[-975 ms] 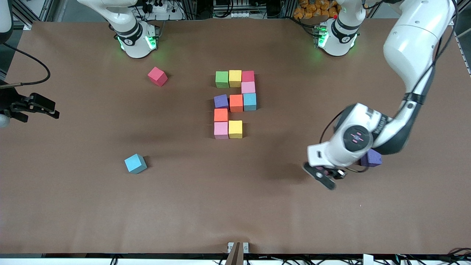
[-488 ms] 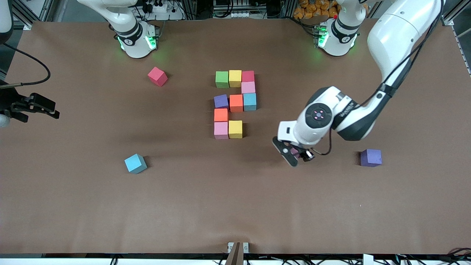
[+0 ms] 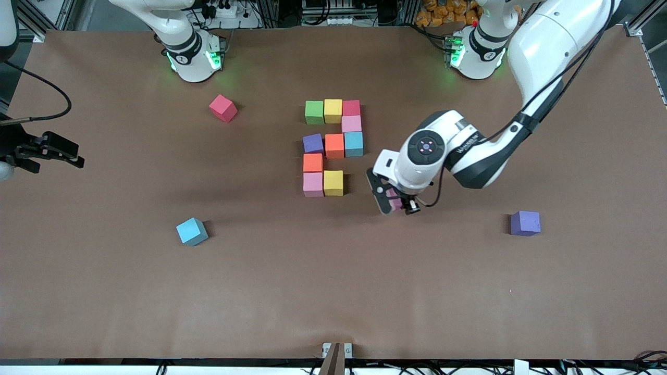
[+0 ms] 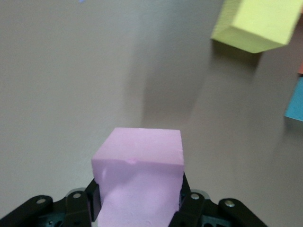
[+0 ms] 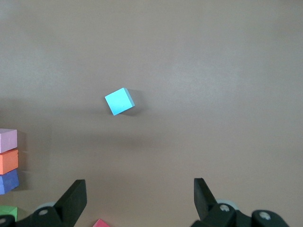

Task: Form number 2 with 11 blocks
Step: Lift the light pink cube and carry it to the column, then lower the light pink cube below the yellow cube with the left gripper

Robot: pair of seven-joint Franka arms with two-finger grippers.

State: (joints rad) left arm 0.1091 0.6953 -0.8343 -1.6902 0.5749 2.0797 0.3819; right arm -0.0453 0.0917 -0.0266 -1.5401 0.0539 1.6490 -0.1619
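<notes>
Left gripper (image 3: 395, 202) clamped mid-air; right gripper (image 5: 139, 198) waits, fingers spread.

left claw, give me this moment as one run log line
left claw: shut on pink block, beside yellow block | right claw: open, waiting

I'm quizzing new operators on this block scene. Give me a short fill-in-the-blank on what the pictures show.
1. The left gripper is shut on a ____ block.
2. The right gripper waits with its jaws ____.
3. The digit has ____ blocks in place so far.
4. The loose block toward the left arm's end of the table is ____.

Missing words: pink; open; ten; purple
</notes>
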